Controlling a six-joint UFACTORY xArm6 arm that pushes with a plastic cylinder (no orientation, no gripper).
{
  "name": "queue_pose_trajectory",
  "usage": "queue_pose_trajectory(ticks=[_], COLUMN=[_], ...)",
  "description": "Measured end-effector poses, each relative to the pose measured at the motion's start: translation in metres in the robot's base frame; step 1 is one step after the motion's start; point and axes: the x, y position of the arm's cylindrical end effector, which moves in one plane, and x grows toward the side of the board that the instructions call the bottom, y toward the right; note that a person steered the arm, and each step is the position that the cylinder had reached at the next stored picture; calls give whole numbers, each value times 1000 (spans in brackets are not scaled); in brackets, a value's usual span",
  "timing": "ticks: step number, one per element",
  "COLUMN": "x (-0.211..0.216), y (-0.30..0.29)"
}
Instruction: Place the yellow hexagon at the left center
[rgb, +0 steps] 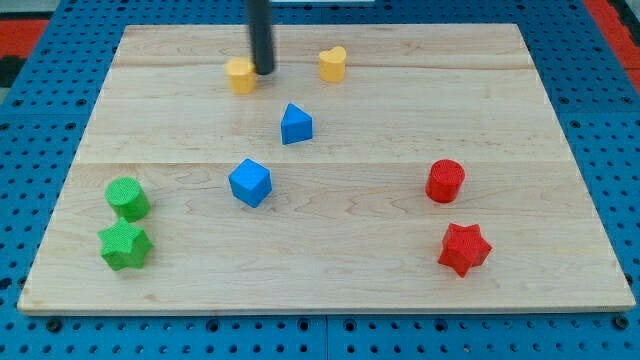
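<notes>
The yellow hexagon (240, 75) lies near the view's top, left of centre, on the wooden board (400, 280). My tip (263, 70) stands right beside it on its right side, touching or almost touching it. The dark rod rises straight up out of the view's top. A yellow heart-shaped block (333, 64) lies further right at the same height.
A blue pointed block (296, 124) and a blue cube (250, 182) lie near the middle. A green cylinder (127, 198) and a green star (124, 245) sit at the lower left. A red cylinder (445, 181) and a red star (464, 248) sit at the lower right.
</notes>
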Motion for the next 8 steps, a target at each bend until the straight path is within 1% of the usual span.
queue_pose_trajectory(ticks=[1, 2, 3, 4, 5, 6, 7, 8], x=[1, 23, 37, 45, 72, 50, 63, 93], y=[-20, -43, -103, -99, -110, -130, -127, -96])
